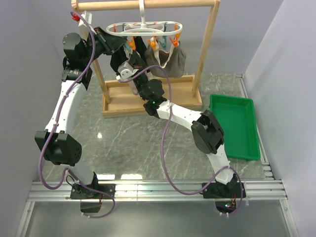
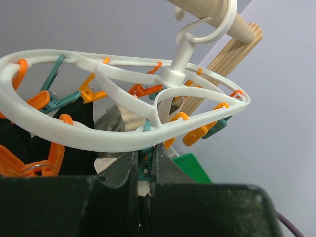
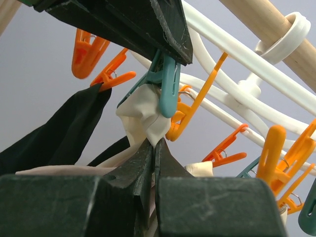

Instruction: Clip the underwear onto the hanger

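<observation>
The white oval hanger (image 1: 143, 27) hangs by its hook from the wooden rail, with orange and teal pegs dangling from its rings (image 2: 98, 136). My left gripper (image 2: 144, 151) reaches in from the left and is shut on a teal peg (image 2: 143, 168) just under the ring. In the right wrist view that teal peg (image 3: 168, 86) sits over a bunched cream fold of the underwear (image 3: 143, 118), with the left fingers (image 3: 138, 24) squeezing it from above. My right gripper (image 3: 154, 143) is shut on the same cream fold from below. More of the underwear shows below the fold.
A black garment (image 3: 54, 133) and a grey-taupe garment (image 1: 170, 61) hang from other pegs. The wooden rack frame (image 1: 207, 49) stands on its base at the back. To the right, a green tray (image 1: 234, 126) lies on the table.
</observation>
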{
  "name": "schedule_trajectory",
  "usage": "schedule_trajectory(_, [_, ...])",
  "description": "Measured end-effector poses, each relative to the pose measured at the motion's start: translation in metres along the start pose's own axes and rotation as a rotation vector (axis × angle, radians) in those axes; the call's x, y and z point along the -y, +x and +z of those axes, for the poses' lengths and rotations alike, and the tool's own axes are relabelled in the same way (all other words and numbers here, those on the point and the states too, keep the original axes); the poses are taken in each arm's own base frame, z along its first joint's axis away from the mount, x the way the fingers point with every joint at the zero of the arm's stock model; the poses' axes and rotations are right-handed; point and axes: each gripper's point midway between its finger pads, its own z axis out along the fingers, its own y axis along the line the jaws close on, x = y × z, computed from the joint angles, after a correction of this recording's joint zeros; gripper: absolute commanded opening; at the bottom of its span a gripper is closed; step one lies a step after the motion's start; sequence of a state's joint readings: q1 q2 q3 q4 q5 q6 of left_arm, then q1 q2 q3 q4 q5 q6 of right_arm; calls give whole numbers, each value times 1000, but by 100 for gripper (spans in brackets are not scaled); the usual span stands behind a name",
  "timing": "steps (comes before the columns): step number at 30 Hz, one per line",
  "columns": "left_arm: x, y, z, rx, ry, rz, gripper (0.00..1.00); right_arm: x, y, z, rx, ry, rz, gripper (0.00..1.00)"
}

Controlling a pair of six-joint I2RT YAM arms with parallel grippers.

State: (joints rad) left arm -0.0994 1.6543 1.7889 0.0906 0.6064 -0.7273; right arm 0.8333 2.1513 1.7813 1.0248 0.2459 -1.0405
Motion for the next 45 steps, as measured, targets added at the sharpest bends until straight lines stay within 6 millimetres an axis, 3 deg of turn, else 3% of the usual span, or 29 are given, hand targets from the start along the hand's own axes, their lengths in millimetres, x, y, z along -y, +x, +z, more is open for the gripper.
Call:
schedule_trajectory(14, [0, -3, 3, 3, 2, -1, 15, 2, -2, 2, -1, 0, 0, 0])
schedule_trajectory(23, [-1, -3, 5, -3, -1, -6, 27, 10, -9, 9, 9, 14, 8, 0])
schedule_trajectory(43, [3, -7, 5, 2, 5, -15, 47, 8, -8, 9, 6, 4, 5, 0])
schedule_trajectory(45, [3, -8, 6, 4, 7, -13, 53, 8, -8, 9, 6, 4, 5, 0])
